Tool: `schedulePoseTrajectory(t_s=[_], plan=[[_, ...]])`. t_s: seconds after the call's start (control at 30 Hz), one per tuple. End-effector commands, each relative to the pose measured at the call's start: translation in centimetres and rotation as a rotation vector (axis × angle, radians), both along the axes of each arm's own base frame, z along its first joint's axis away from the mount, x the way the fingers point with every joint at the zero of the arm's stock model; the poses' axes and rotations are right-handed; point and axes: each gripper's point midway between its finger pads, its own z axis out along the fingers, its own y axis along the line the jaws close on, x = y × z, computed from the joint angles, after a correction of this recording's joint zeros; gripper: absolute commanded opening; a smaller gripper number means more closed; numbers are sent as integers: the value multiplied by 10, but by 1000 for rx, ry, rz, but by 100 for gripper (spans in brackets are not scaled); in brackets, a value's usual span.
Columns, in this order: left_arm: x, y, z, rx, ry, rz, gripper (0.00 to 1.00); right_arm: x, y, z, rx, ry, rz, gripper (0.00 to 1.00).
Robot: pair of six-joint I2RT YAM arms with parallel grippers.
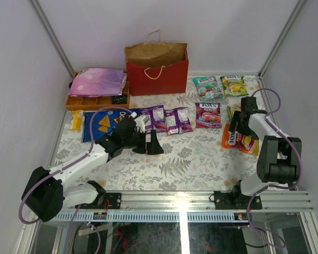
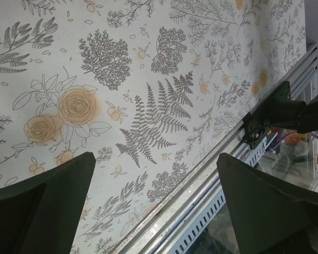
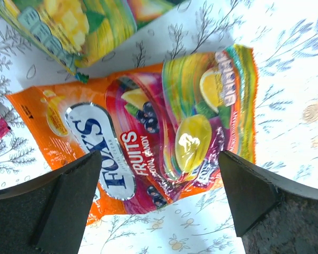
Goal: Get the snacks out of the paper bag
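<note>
While upright, paper bag [image 1: 158, 74], contents hidden; starry pouch [image 1: 98, 82] atop tray [image 1: 95, 105].

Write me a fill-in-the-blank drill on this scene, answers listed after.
The red paper bag stands just right of the ____ tray.
The packet under the open jaws of the right gripper reads Fox's ____.
The open jaws of the left gripper hold ____.
The blue Doritos bag lies on the ____ side of the table.
Answers: orange, Fruits, nothing, left.
</note>
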Motion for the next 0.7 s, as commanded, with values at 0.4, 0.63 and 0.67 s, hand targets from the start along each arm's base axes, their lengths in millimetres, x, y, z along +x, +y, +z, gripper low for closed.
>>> schedulePoseTrajectory(t_s=[0.4,0.63,0.67], plan=[[7,-15,25,-60,-54,-38,100,-21,15,62,29,-286,-145,99],[1,-13,25,-64,-53,-53,100,-35,-7,31,-44,-175,-307,100],[1,-13,26,-66,-54,-55,100,-34,-6,27,-29,-186,-339,100]])
